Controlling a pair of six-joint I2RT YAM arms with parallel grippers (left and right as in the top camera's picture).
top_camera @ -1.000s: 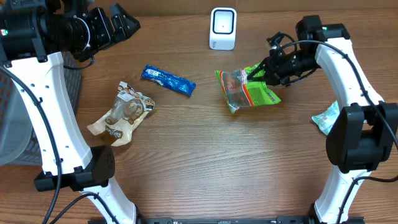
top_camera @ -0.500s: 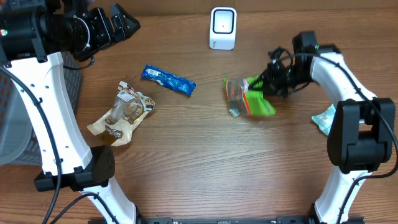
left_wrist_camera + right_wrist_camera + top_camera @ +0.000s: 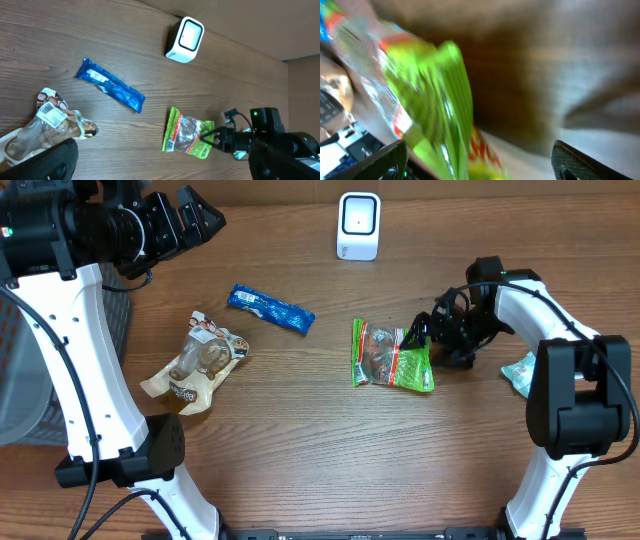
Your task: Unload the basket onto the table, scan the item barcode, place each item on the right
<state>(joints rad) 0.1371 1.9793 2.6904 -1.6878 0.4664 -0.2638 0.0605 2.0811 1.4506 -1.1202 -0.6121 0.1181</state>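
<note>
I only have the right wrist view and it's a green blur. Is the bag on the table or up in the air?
Observer: The green snack bag lies flat on the table, with the right end effector at its right edge.
Operator: Where's the scanner?
Observer: The white scanner stands at the table's far edge, apart from the bag.
Operator: Anything beside the bag?
Observer: A blue wrapped bar lies to its left, not touching.

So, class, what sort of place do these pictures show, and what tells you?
Probably a mock checkout in a robot lab: a white barcode scanner on the wooden table, packaged snacks like the green bag and blue bar, and two robot arms.
</note>
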